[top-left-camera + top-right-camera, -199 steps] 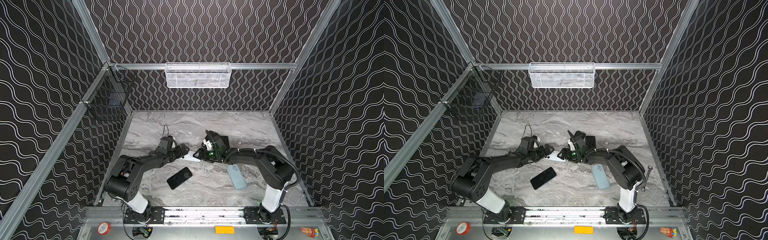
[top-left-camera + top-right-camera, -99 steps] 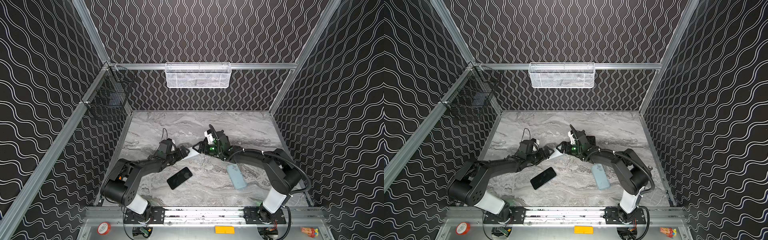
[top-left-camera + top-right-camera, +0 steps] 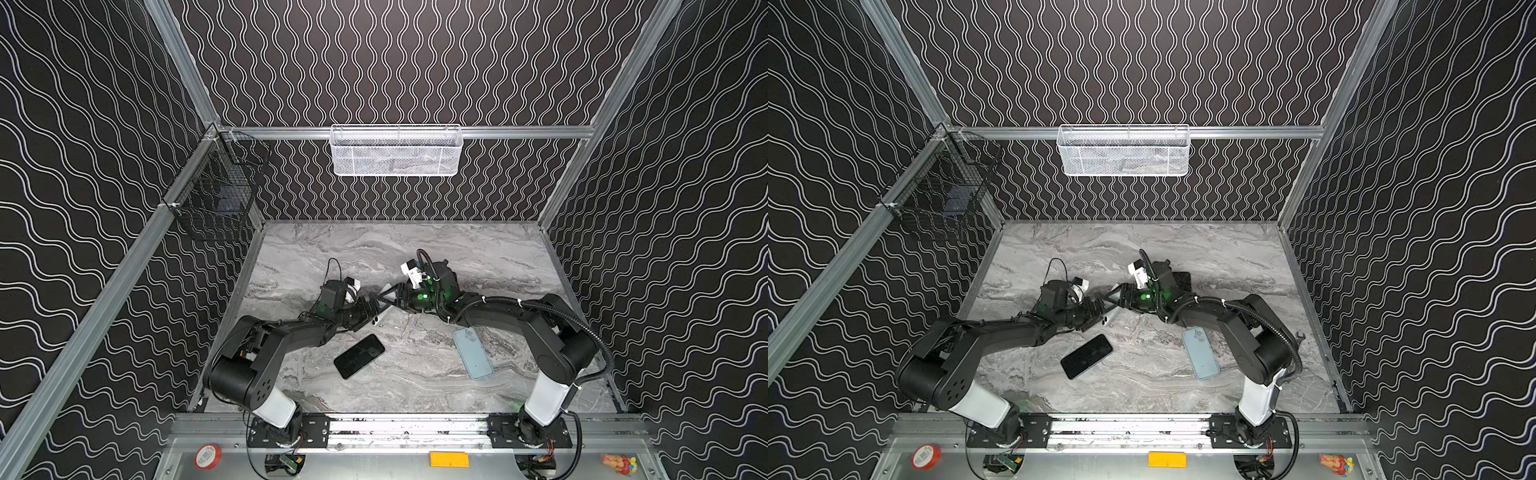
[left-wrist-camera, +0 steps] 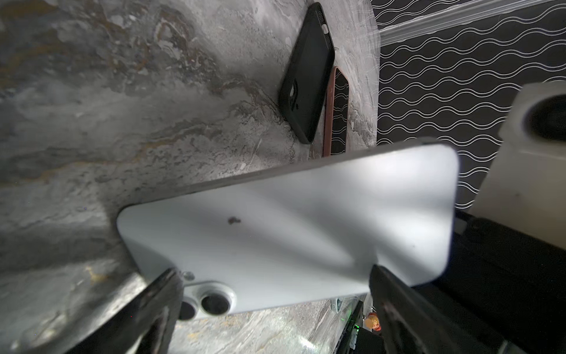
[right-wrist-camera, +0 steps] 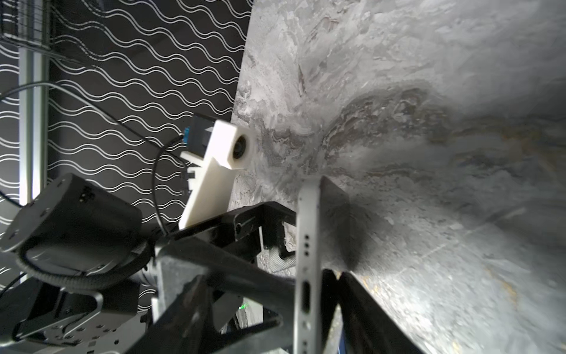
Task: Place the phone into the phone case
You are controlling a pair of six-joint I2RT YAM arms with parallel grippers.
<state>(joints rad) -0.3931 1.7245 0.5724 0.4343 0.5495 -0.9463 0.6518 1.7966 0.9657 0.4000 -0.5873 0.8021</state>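
Objects nearest the bases, a black phone point(image 3: 359, 355) and a light blue case point(image 3: 473, 353), lie flat on the counter point(image 3: 374, 249), well apart from the tools. Mid-counter the white phone point(image 4: 291, 230) is tipped up on edge: the left tool point(image 4: 272, 271), spread wide, braces its back by the lenses point(image 4: 216, 302), while the right tool point(image 3: 390, 298) straddles the port end, though whether it pinches yet I cannot tell. Best to close the right tool squarely on both faces before the left backs away, then carry the phone to a case, perhaps the black case point(image 4: 307, 73) farther back.
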